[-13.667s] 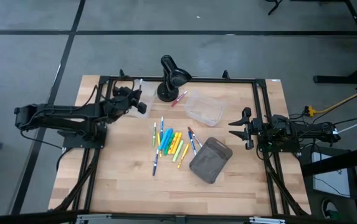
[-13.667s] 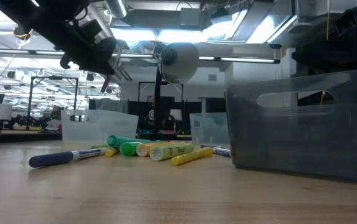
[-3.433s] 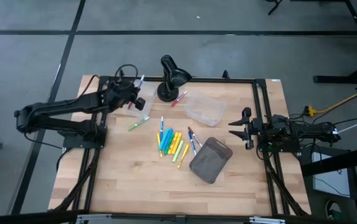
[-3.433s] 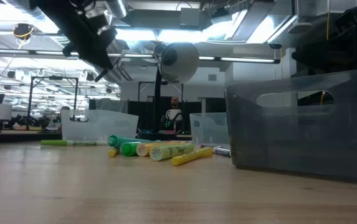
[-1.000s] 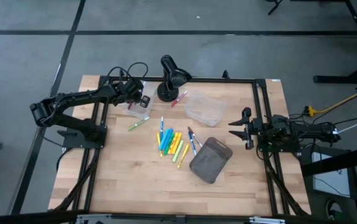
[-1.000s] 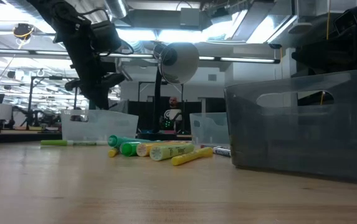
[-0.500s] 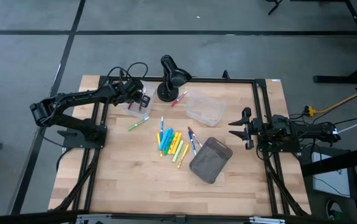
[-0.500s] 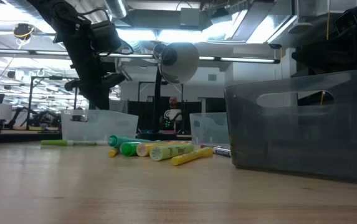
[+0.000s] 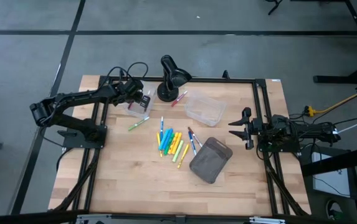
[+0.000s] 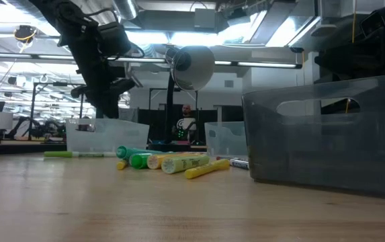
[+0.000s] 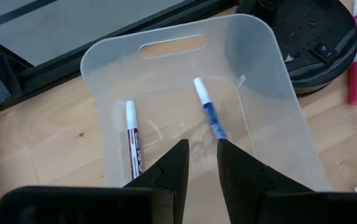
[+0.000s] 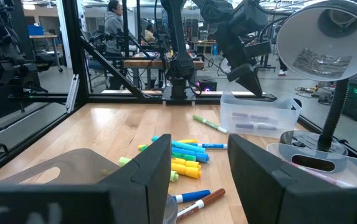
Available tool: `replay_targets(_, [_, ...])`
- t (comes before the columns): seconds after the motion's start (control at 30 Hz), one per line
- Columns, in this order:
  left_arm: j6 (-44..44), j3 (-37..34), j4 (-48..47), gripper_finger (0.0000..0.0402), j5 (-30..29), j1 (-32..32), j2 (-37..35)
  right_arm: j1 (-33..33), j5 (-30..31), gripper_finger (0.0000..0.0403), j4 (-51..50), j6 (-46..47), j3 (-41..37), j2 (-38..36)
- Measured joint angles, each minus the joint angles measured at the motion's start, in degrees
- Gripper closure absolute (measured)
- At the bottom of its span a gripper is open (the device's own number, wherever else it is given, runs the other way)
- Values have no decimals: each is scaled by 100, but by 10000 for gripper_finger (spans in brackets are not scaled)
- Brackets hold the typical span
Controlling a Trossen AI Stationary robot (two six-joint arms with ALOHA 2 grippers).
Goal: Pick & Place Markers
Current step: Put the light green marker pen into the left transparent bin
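Note:
My left gripper (image 9: 141, 99) hangs open over a small clear bin (image 11: 271, 81) at the table's far left, tilted downward, with nothing between its fingers. Two markers lie on the bin's floor, one blue (image 11: 208, 113) and one with a dark red body (image 11: 131, 138). A pile of yellow, green, blue and orange markers (image 9: 171, 142) lies flat mid-table. A single green marker (image 9: 138, 123) lies between the pile and the bin. A red marker (image 9: 179, 98) rests by the lamp's base. My right gripper (image 12: 197, 180) waits open at the table's right edge, pointing level.
A black desk lamp (image 9: 172, 76) stands at the far edge beside the small bin. A second clear bin (image 9: 204, 109) sits right of it. A grey bin (image 9: 210, 160) stands near the pile's right side. A person (image 10: 187, 128) stands in the room beyond the table.

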Motion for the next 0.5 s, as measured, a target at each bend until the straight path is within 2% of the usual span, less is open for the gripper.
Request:
replay_targets(0.2, [205,0,278,329,-294,-254,-123,1,0,246,0,0,0,2])
replay_targets(0.5, [379,0,878,325,-294,-816,-746,2,0,246,-1,0,0,0])
